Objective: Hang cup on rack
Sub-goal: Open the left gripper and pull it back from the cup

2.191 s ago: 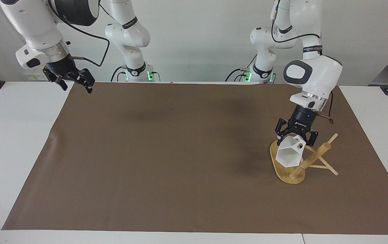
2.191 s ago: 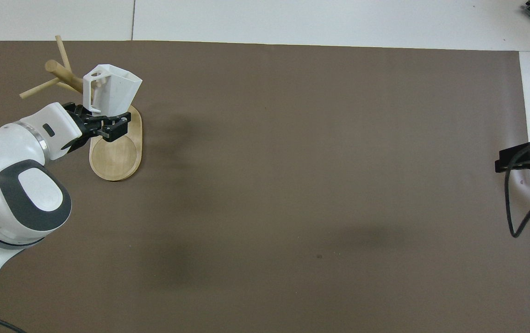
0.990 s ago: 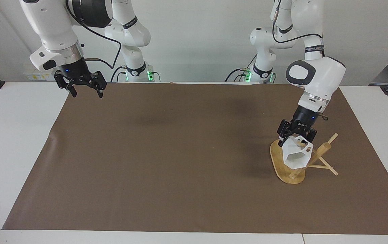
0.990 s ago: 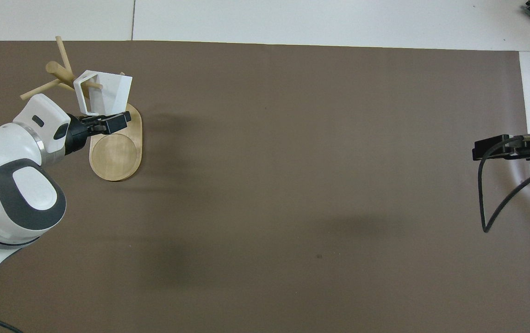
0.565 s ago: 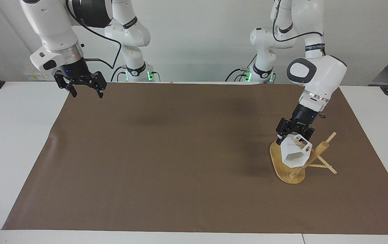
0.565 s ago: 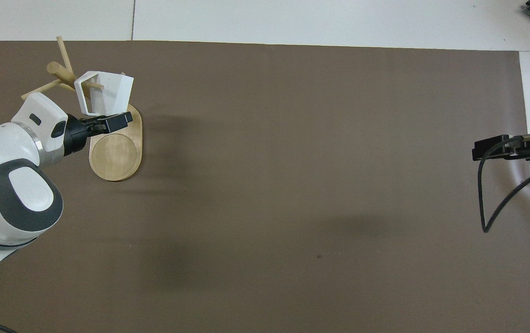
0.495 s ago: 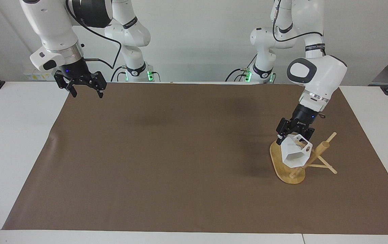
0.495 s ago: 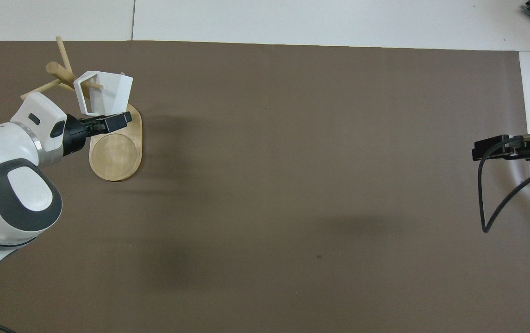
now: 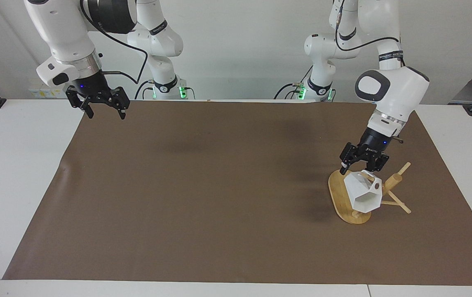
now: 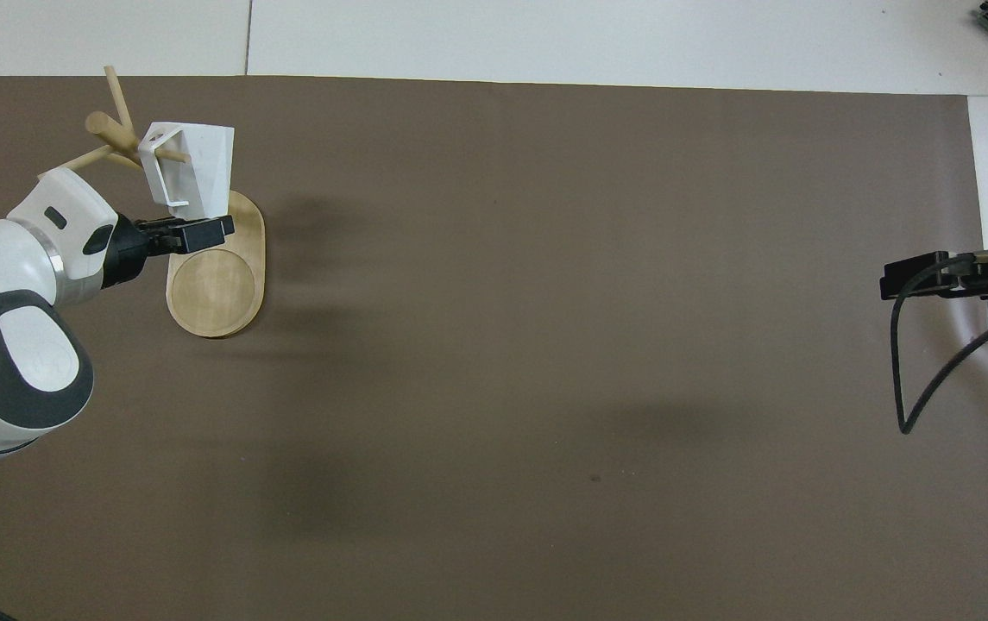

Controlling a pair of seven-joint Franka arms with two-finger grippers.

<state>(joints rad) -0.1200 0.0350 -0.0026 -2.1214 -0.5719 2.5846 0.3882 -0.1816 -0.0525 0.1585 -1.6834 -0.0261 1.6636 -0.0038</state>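
Note:
The white faceted cup [image 9: 363, 194] hangs by its handle on a peg of the bamboo rack [image 9: 336, 193], mouth tilted down over the oval base. From overhead, the cup [image 10: 198, 159] sits against the post, with the rack base [image 10: 217, 285] nearer to the robots. My left gripper [image 9: 361, 168] hovers just above the cup, open and clear of it; overhead, the left gripper [image 10: 187, 231] is over the base's edge. My right gripper [image 9: 106, 114] waits, open and holding nothing, raised over the mat's edge at the right arm's end, and shows overhead as the right gripper [image 10: 934, 280].
A brown mat [image 9: 219, 185] covers most of the white table [image 9: 17, 173]. The rack's thin pegs [image 9: 398, 204] stick out toward the left arm's end of the table. A black cable loops from the right gripper [image 10: 916, 379].
The left gripper has let go of the cup and shifted a little. The cup has dropped and swung down on its peg. The right arm has moved a little.

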